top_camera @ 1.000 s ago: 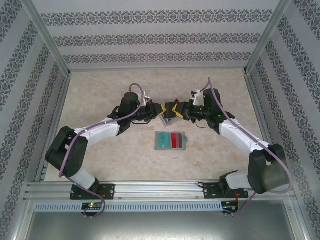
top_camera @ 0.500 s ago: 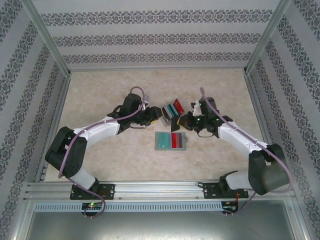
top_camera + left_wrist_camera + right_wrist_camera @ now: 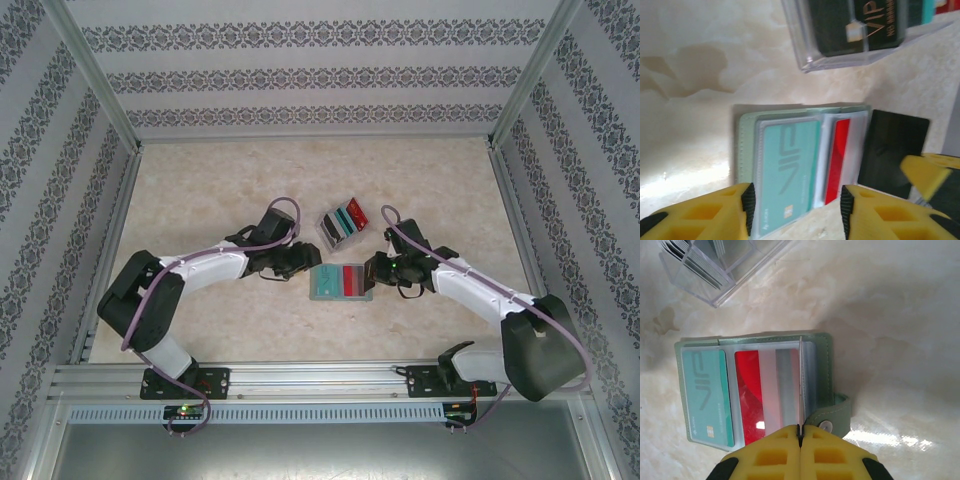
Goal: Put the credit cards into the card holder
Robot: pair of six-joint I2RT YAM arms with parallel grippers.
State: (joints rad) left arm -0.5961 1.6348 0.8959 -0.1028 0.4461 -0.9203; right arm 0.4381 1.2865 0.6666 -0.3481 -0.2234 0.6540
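- Card holder (image 3: 822, 370) lies open mid-table, between the grippers; teal card (image 3: 707, 395) and red card (image 3: 747, 390) are pocketed.
- Right gripper (image 3: 800, 432) is clamped on a dark card (image 3: 892, 145) standing edge-on over the holder's right half.
- Left gripper (image 3: 796, 207) is spread wide and empty, just left of the holder.

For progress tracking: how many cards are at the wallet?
3: teal card, red card sleeved in the card holder; black card in the right gripper over it. Others possibly hidden.

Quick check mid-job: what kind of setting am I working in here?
Probably a staged robot test booth rather than a real room: a bare aluminium frame, printed wallpaper panels for walls, and a marble-look tabletop.
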